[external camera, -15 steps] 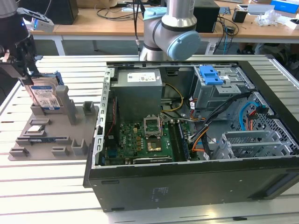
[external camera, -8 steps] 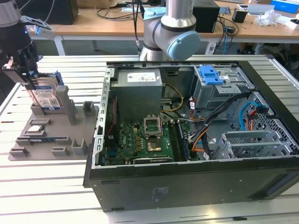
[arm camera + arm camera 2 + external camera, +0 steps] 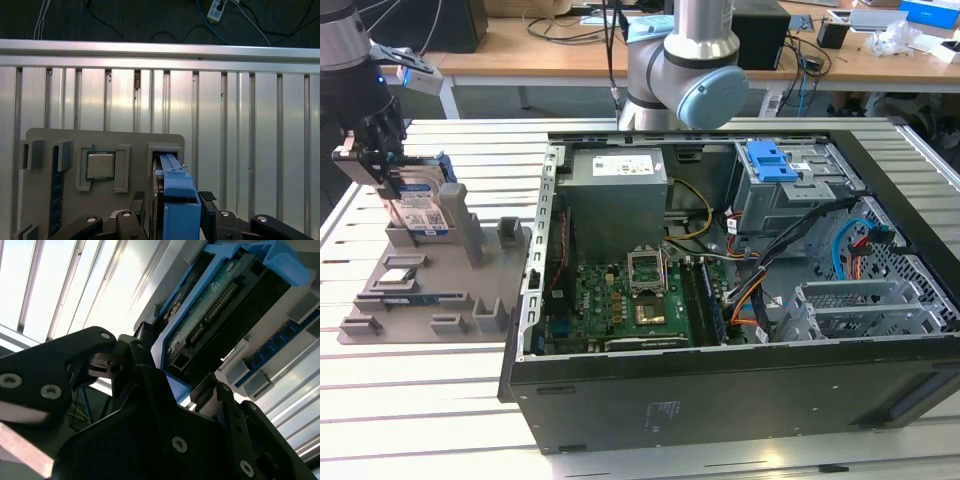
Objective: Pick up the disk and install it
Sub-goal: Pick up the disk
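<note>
disk (image 3: pixel 420 210): silver drive, white label with blue stripe, blue plastic side rails. stands upright on edge in a slot of the grey holder (image 3: pixel 440 275), exterior view's left.

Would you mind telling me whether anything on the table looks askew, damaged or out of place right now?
Nothing stands out. The disk stands upright on edge in its slot of the grey holder, with the gripper at it, and the open computer case shows no visible damage.
</note>
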